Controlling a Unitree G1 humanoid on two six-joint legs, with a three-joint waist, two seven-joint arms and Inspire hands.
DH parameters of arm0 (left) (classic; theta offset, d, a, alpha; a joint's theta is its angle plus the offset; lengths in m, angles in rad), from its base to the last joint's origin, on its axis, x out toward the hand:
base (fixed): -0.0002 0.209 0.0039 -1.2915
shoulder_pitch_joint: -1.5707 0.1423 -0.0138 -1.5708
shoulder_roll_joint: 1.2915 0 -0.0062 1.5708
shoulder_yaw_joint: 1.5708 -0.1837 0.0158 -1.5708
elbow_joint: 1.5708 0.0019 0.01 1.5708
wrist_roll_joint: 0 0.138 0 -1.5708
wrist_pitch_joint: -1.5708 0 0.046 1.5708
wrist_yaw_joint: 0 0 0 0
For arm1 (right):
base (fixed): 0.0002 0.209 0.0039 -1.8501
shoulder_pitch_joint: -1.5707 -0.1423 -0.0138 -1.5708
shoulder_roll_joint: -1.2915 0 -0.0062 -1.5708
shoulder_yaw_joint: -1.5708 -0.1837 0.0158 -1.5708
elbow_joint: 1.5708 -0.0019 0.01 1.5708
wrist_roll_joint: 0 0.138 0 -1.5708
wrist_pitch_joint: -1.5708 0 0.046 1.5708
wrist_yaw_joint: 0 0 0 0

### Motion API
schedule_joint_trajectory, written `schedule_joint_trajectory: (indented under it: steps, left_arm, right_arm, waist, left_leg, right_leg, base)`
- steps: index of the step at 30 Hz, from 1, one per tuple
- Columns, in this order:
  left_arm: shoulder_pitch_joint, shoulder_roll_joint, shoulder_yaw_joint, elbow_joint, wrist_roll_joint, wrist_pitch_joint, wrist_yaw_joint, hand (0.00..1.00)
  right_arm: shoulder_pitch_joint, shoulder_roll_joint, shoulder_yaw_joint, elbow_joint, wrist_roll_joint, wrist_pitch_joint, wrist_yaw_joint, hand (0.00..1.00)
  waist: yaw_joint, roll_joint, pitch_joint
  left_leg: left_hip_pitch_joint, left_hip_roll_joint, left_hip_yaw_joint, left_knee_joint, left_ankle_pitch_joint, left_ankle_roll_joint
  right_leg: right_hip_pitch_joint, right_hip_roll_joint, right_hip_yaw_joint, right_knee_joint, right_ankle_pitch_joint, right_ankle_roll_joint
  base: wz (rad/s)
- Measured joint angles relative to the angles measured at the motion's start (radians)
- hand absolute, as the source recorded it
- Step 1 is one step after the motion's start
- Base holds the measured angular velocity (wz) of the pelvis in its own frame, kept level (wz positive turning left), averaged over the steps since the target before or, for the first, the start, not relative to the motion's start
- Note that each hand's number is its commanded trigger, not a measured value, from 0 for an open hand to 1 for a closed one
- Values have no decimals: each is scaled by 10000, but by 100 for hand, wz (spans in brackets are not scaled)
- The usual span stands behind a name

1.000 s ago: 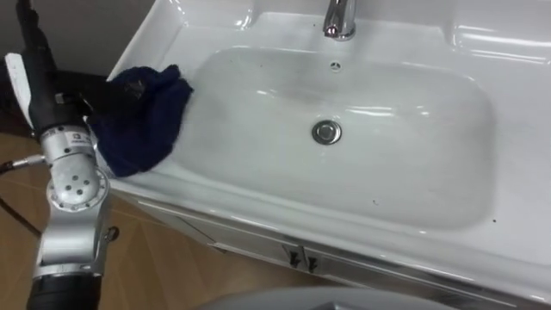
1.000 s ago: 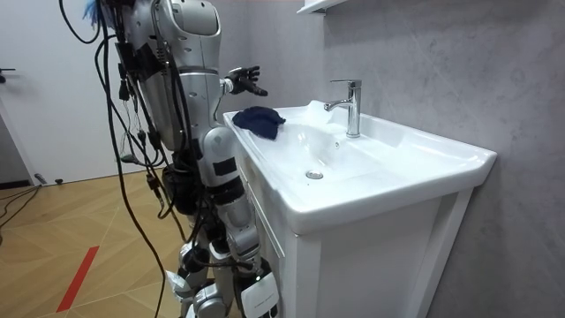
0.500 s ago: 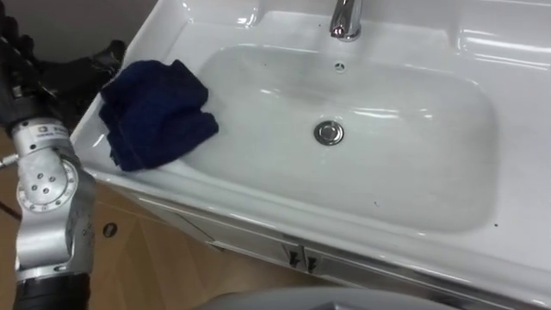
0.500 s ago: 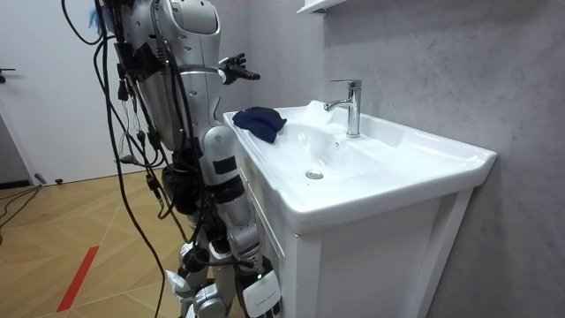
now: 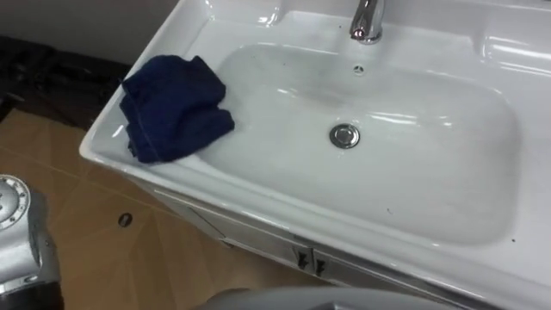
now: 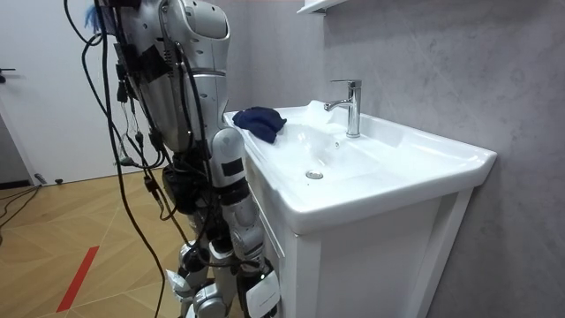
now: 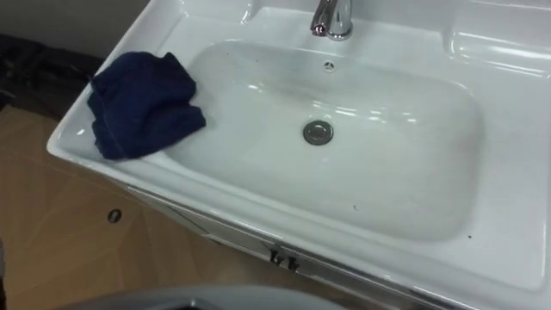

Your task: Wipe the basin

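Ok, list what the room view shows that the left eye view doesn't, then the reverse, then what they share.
Room view adds: the robot standing at the basin's end beside the cloth, the faucet's full height, the grey wall. Left eye view adds: small dark specks in the bowl. Shared: the dark blue cloth bunched on the rim's left corner, the drain, wood floor.

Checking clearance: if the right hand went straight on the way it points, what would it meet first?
The right hand hangs pointing down beside the cabinet; way looks free, probably floor next.
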Motion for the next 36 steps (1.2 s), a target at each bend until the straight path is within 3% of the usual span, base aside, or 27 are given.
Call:
schedule_joint_trajectory:
  steps: [3,7,10,12,17,23,27,36]
  left_arm:
    - [745,-245,-271,1629,-463,65,-131,0]
    - [1380,-637,-1122,4182,-437,337,-383,0]
    - [1453,-735,-1656,5837,7,508,-751,0]
    - [1518,-819,-1771,6305,194,551,-900,0]
    - [1412,-827,-2340,7685,758,645,-1330,0]
    - [1581,-839,-2358,8448,1683,1195,-2076,0]
    - [1653,-933,-2552,8504,2407,1555,-2602,0]
    - [1349,-967,-2649,8605,3482,1811,-3758,0]
  right_arm:
    - [-19,13,90,0,-1,247,-46,0]
    - [-24,84,232,2,-115,409,106,0]
    - [-73,170,269,1,-244,529,351,0]
    - [-77,192,260,1,-282,538,387,0]
    - [-139,36,230,9,-288,539,369,0]
    - [-187,79,229,16,-293,546,527,0]
    - [-226,105,228,60,-228,556,663,0]
    - [-330,170,234,92,-215,535,734,0]
  waist:
    - [93,-74,-13]
    - [124,-358,15]
    - [142,-576,23]
    - [131,-651,46]
    - [61,-597,99]
    - [45,-520,100]
    - [-78,-624,89]
    - [-225,-785,108]
  left_leg:
    - [-9,-8,-61,-8,0,0]
    - [-119,-32,-159,79,-2,2]
    - [-180,-42,-263,120,-1,11]
    - [-209,-52,-264,217,-7,21]
    - [-408,-157,-382,314,53,158]
    - [-391,-253,-461,402,44,188]
    - [-358,-302,-457,393,44,189]
    - [-360,-315,-354,384,43,194]
  right_leg:
    - [-5,-5,-20,-2,-7,11]
    - [6,-24,-206,-10,-15,23]
    - [-6,-34,-282,4,-16,24]
    - [11,-54,-293,-16,-26,41]
    - [-61,-164,-421,29,-74,150]
    - [31,-250,-572,29,-33,217]
    - [145,-301,-719,-18,-48,251]
    - [139,-329,-649,-22,-67,285]
  base:
    - [4]
    - [13]
    - [12]
    - [2]
    - [10]
    - [7]
    - [8]
    - [-1]
